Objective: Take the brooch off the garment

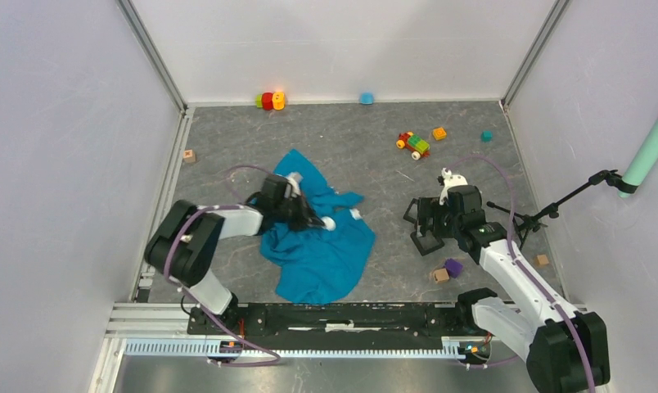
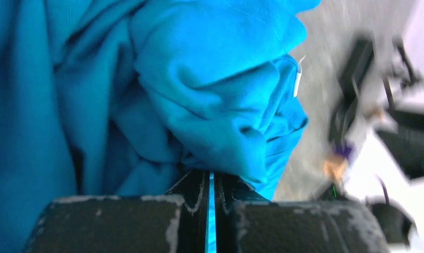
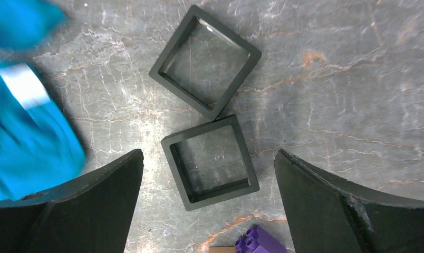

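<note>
Likely lab: white-walled robot cell (image 1: 342, 49)

**Colours Across the Table**

We see a plain, bright teal-blue garment (image 1: 317, 246) with a small white tag (image 3: 22, 84). The table (image 3: 331, 79) is grey with a marbled pattern, veined in white and rust. One square frame (image 3: 205, 60) and the other frame (image 3: 212, 162) are matte black. We also note a purple block (image 3: 257, 242), an orange block (image 1: 439, 133), a teal cube (image 1: 487, 136) and a green, red and yellow toy (image 1: 270, 101).

Left arm (image 1: 236, 219), jaws pinched shut (right arm (image 1: 506, 258), jaws wide).
</note>
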Controlling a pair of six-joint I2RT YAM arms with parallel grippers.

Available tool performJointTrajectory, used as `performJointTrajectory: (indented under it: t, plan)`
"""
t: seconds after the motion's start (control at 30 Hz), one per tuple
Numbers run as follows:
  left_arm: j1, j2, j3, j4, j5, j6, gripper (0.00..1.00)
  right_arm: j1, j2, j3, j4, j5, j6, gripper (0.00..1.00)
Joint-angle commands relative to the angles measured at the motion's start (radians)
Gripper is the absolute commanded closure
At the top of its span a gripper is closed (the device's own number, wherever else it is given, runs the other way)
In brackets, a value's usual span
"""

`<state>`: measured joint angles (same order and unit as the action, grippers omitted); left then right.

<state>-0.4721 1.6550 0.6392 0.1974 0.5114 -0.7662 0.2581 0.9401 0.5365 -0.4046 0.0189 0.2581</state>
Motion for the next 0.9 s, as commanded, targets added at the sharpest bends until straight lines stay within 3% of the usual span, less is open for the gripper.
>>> performJointTrajectory:
  t: [0.0, 0.23, 0.4, 0.7, 0.87]
  plan:
    - [0.094, -0.165, -0.039, -0.19, -0.461, 0.038, 0.98, -0.053, 0.043, -0.05, 0.098, -0.1, 0.008, 0.01]
    - [-0.08, -0.368, 0.018, -0.249, -0.625, 0.173, 0.98, -0.074, 0.107, -0.103, 0.154, -0.164, 0.001, 0.01]
    - [-0.196, -0.437, 0.041, -0.246, -0.629, 0.263, 0.98, -0.054, 0.113, -0.134, 0.192, -0.325, -0.016, 0.02]
    - [-0.219, -0.468, 0.041, -0.249, -0.561, 0.304, 0.98, 0.217, 0.163, -0.049, 0.104, -0.042, 0.004, 0.02]
    - [-0.237, -0.478, 0.036, -0.261, -0.565, 0.32, 0.98, 0.273, 0.206, -0.017, 0.094, 0.061, 0.042, 0.05]
